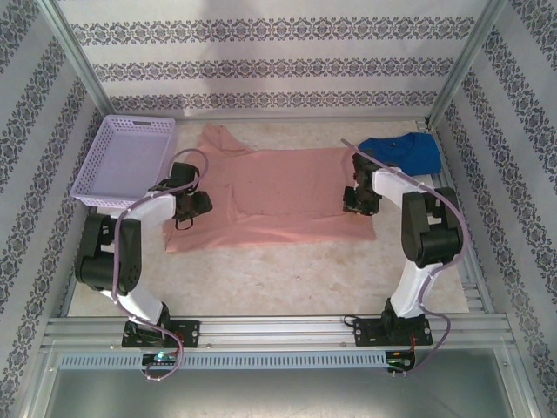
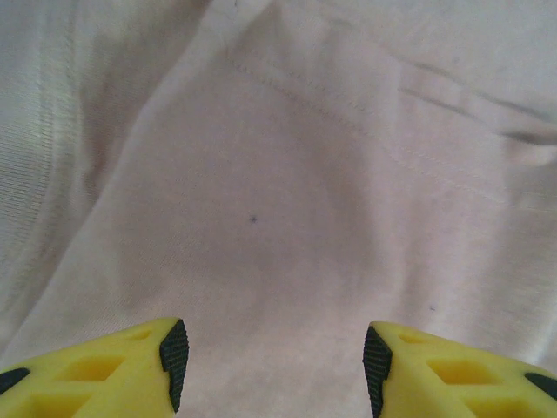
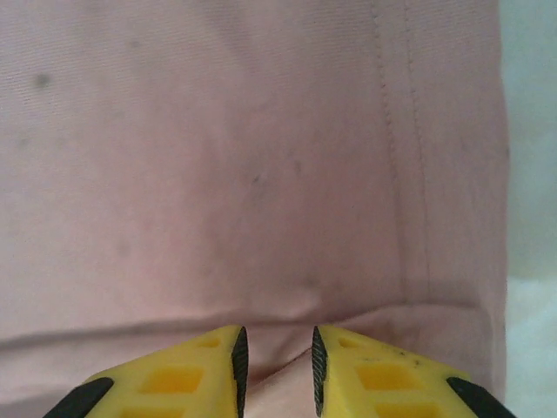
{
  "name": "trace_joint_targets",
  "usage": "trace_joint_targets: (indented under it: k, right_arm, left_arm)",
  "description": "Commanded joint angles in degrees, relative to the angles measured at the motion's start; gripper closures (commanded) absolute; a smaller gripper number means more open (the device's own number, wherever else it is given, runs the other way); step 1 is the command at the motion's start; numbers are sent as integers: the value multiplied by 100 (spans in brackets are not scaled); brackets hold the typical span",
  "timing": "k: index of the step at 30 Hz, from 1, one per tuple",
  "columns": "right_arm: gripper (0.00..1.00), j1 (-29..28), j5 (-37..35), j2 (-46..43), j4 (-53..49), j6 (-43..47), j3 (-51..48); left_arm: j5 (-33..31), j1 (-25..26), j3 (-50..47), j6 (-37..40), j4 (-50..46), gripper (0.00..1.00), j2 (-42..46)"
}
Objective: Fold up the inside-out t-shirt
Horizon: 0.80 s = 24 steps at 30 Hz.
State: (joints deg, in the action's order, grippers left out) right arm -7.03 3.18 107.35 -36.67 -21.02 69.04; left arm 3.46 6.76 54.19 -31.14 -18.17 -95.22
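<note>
Top external: shows the inside-out t-shirt (image 1: 278, 196) lying nearly flat on the far half of the table (image 1: 287, 279), between the lilac basket (image 1: 97, 165) on the left and the bright blue t-shirt (image 1: 400, 152) at the far right. Puts the left gripper (image 1: 198, 205) on the pink cloth's left edge and the right gripper (image 1: 355, 202) on its right edge, both low on the fabric. Gives the whole outline, yet hides both sets of jaws under the wrists.

Left wrist: shows what the overhead view cannot, jaws standing well apart with nothing between them, only loose cloth below. Also picks out a stitched seam (image 2: 348, 122) crossing soft creases.

Right wrist: shows jaws drawn near together, a narrow slit left, pink cloth visible in the slit and a small ridge (image 3: 261, 318) bunched just ahead of the tips. Cannot tell whether the cloth is truly pinched. Adds the double-stitched hem (image 3: 405, 174) running beside bare table.

Judging by this, looks like the first fold is made and the hands are at the 2 ends of the folded strip for the next. To do it well: catch both layers at each end, not 1; grip just inside the stitching, where the cloth is firmest; close the left side before any lift; raise both ends level so the middle does not drag or twist; keep clear of the blue shirt
</note>
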Motion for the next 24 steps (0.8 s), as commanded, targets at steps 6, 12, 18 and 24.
trace_joint_targets:
  k: [6, 12, 18, 24]
  right_arm:
    - [73, 88, -759, 164, -800, 224, 41]
    - [72, 14, -1044, -267, -1014, 241, -513]
    - [72, -138, -1167, -958, -1228, 40, -1295]
    - [63, -364, -1279, -1408, -767, 224, -981]
  left_arm:
    - [45, 35, -191, 161, -52, 43, -247]
    - [81, 247, -1133, -110, -108, 43, 343]
    - [-172, 860, -1994, -764, -523, 42, 1412]
    - [-440, 934, -1600, -697, -442, 39, 1964]
